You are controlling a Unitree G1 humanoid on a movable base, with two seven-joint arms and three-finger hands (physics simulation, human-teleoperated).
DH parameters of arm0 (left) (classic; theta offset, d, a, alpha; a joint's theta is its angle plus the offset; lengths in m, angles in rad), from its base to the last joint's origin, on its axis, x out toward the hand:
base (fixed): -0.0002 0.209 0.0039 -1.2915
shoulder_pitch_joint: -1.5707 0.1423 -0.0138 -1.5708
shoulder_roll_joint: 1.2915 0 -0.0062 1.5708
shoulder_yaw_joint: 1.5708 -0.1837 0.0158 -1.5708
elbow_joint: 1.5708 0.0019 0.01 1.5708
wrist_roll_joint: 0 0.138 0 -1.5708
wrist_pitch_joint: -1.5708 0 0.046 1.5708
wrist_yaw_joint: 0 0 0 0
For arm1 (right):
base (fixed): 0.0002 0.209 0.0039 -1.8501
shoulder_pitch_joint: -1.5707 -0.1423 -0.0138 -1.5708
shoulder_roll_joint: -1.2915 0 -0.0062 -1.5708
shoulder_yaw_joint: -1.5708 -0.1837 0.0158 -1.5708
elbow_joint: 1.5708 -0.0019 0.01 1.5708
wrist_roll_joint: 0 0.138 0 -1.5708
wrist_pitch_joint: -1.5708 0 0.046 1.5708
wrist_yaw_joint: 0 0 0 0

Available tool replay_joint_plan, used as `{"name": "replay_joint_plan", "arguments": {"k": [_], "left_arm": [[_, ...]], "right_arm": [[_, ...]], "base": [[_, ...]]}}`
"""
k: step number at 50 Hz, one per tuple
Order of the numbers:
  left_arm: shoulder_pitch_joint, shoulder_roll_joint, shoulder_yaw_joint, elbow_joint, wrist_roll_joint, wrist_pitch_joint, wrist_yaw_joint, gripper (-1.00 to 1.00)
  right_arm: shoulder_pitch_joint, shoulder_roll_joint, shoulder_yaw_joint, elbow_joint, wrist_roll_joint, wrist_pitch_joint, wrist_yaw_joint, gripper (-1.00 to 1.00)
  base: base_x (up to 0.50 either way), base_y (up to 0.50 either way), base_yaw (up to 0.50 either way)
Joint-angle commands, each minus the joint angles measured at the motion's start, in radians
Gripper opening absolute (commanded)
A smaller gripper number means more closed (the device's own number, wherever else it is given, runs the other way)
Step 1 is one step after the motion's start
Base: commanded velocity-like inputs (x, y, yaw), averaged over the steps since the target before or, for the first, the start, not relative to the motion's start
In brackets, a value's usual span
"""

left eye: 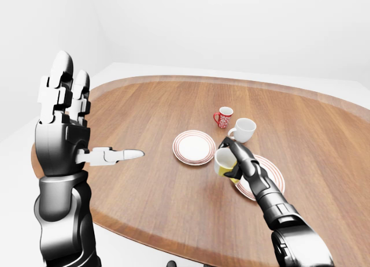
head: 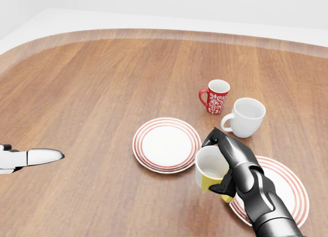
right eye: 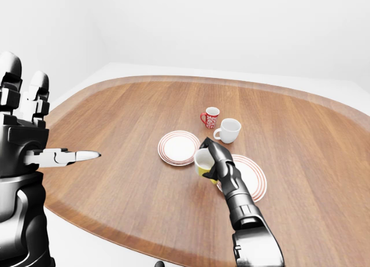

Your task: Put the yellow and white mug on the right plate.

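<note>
My right hand point(head: 225, 165) is shut on the yellow and white mug point(head: 210, 170), holding it above the table at the left edge of the right plate point(head: 287, 183). The mug is white at the rim and yellow at the base, tilted a little. The right plate is white with red rings and partly hidden by my forearm. The left plate point(head: 166, 143) lies bare to the mug's upper left. My left hand point(left eye: 63, 122) is raised at the left of the left-eye view, fingers spread and holding nothing.
A red patterned mug point(head: 216, 97) and a plain white mug point(head: 246, 117) stand beyond the two plates. The round wooden table point(head: 92, 93) has a raised rim; its near edge runs below my arms in the eye views.
</note>
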Motion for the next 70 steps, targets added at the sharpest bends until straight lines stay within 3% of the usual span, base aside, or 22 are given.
{"name": "replay_joint_plan", "arguments": {"k": [1, 23, 47, 70], "left_arm": [[0.008, -0.008, -0.009, 0.008, 0.012, 0.000, -0.005, 0.91], [0.010, -0.010, -0.014, 0.014, 0.025, 0.000, -0.015, 0.91], [0.016, -0.013, -0.015, 0.015, 0.032, 0.000, -0.019, 0.91], [0.024, -0.020, -0.024, 0.033, 0.049, 0.000, -0.026, 0.91]], "right_arm": [[-0.084, -0.080, -0.030, 0.192, -0.061, -0.055, -0.066, -1.00], [-0.148, -0.152, -0.039, 0.399, -0.019, -0.055, -0.161, -1.00], [-0.137, -0.238, -0.068, 0.434, 0.020, -0.055, -0.167, -1.00], [-0.125, -0.267, -0.082, 0.462, 0.036, -0.055, -0.188, -1.00]], "base": [[0.00, 0.00, 0.00], [0.00, 0.00, 0.00], [0.00, 0.00, 0.00], [0.00, 0.00, 0.00]]}}
